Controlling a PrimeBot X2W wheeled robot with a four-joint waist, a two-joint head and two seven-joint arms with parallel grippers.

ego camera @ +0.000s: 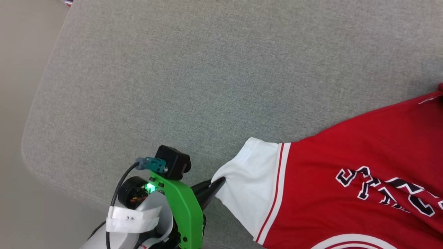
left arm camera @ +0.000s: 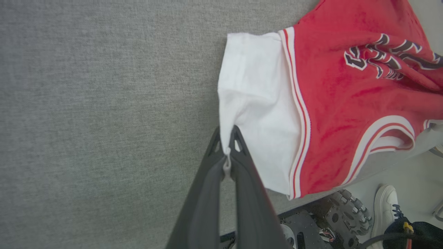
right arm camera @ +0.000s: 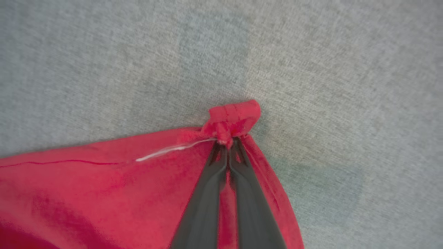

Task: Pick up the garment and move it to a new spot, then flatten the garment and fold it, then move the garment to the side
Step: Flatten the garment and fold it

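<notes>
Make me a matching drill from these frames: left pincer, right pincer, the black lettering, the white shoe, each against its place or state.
1. left pincer
2. right pincer
3. black white-outlined lettering
4. white shoe

A. on the floor past the grey fabric surface
B. shut on a bunched red corner of the red jersey-style T-shirt
C. shut on the edge of the shirt's white short sleeve
D. printed on the shirt's red body

Pairs: 1-C, 2-B, 3-D, 4-A

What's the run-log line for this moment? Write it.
left tool: shut on garment sleeve | right tool: shut on garment corner
</notes>
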